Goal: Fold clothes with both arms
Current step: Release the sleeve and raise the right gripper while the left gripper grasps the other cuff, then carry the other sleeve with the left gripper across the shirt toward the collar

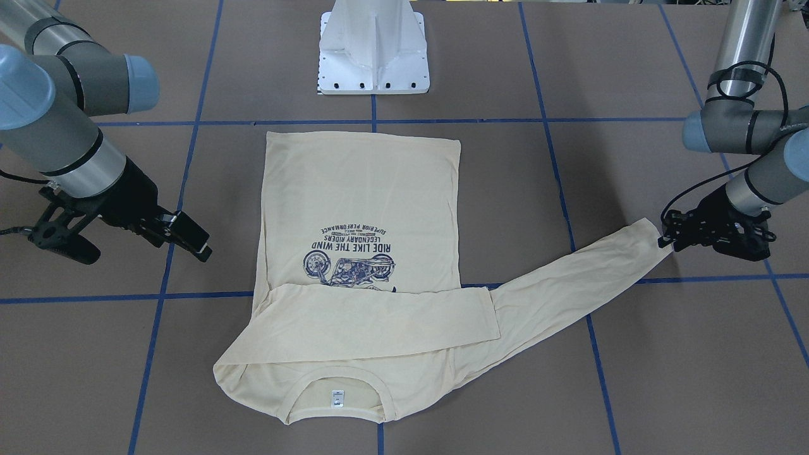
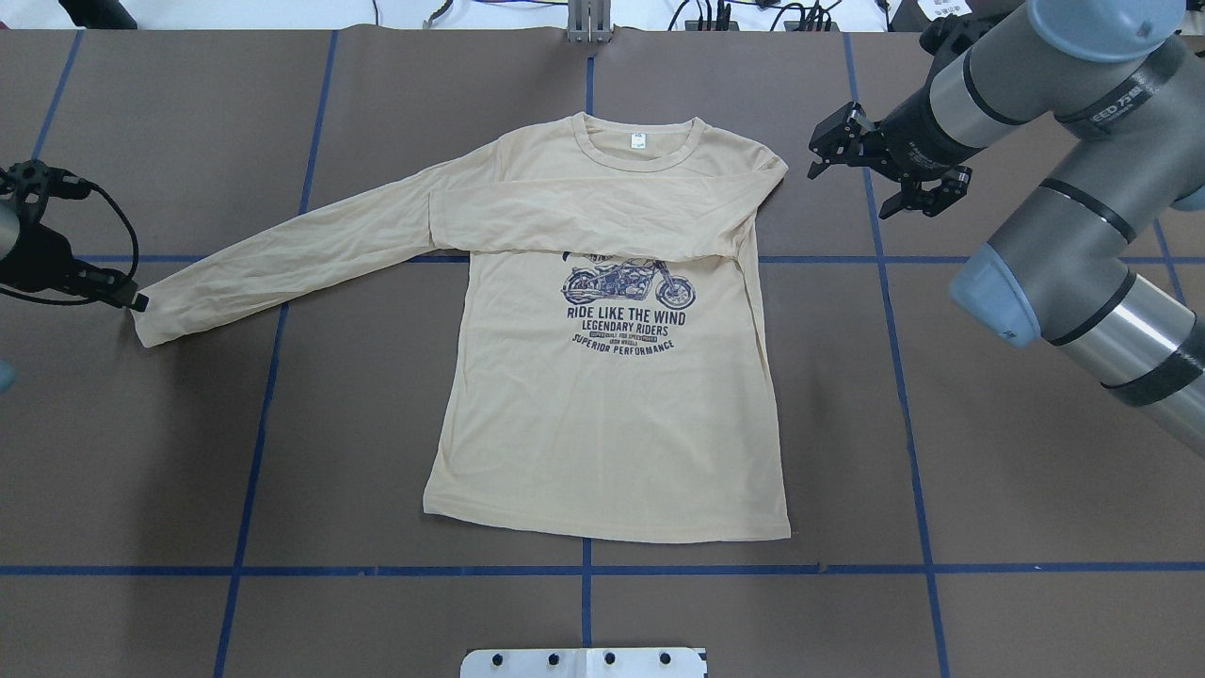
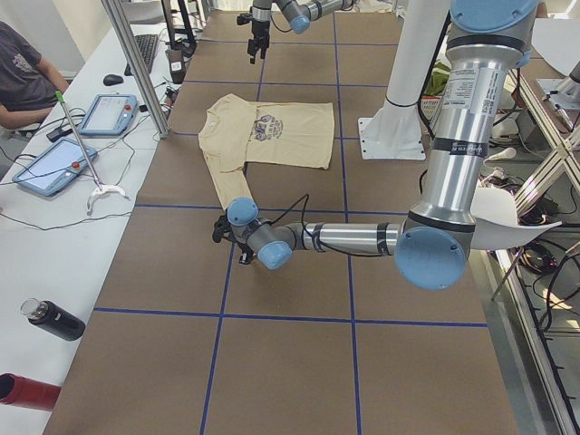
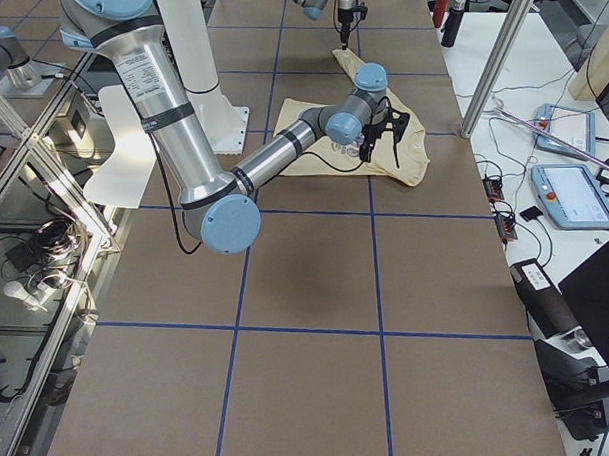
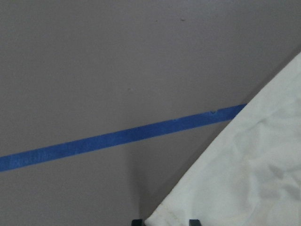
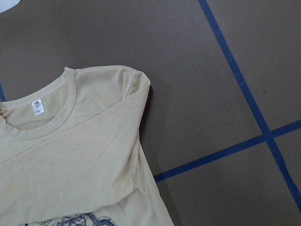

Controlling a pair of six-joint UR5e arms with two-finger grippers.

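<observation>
The cream long-sleeved T-shirt (image 2: 612, 405) lies flat and print up, with its neck tag (image 2: 639, 142) at the far side. One sleeve (image 2: 584, 221) is folded across the chest. The other sleeve (image 2: 292, 254) stretches out to the robot's left. My left gripper (image 2: 135, 303) is at that sleeve's cuff (image 1: 654, 235). In the left wrist view the cuff corner (image 5: 225, 179) sits between the two parted fingertips, and the gripper is closing on it. My right gripper (image 2: 852, 188) is open and empty, beside the shirt's shoulder (image 6: 136, 80).
The white pedestal base (image 1: 374, 57) stands behind the shirt's hem. Blue tape lines (image 2: 894, 282) grid the brown table. An operators' desk with tablets (image 3: 54, 163) and a bottle (image 3: 54, 319) runs along the far side.
</observation>
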